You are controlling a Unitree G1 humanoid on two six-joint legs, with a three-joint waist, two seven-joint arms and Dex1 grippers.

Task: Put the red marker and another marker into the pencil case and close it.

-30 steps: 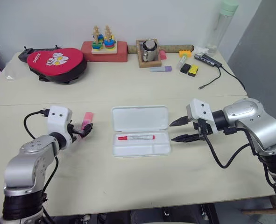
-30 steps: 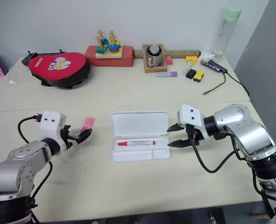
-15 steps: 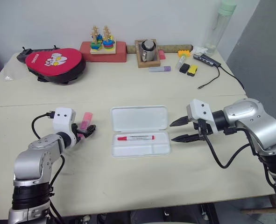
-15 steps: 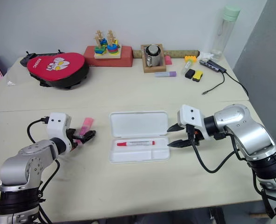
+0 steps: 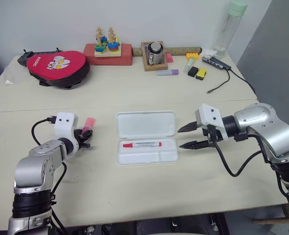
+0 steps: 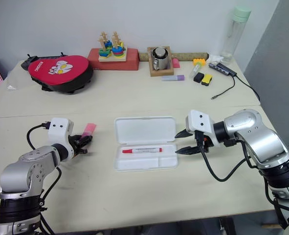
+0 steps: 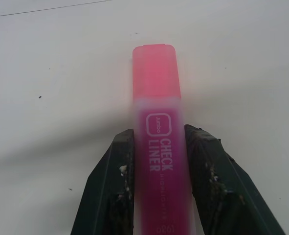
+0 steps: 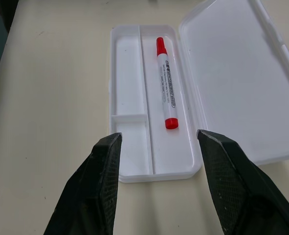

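Left wrist view shows the left hand [image 7: 156, 196] clamping the pink highlighter [image 7: 156, 122]; right hand [image 5: 189, 136] gapes.

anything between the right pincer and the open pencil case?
Nothing. In the left eye view, only bare table separates the right pincer from the pencil case; the right wrist view agrees.

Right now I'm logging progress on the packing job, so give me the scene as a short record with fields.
pencil case: open, lid laid flat on the table, between the two arms
red marker: lying in the case's tray, in the long compartment next to the lid
pink highlighter: on the table left of the case, gripped between the left tool's fingers
left tool: shut on the pink highlighter
right tool: open, holding nothing, just right of the case
left to do: highlighter into the case, lid shut
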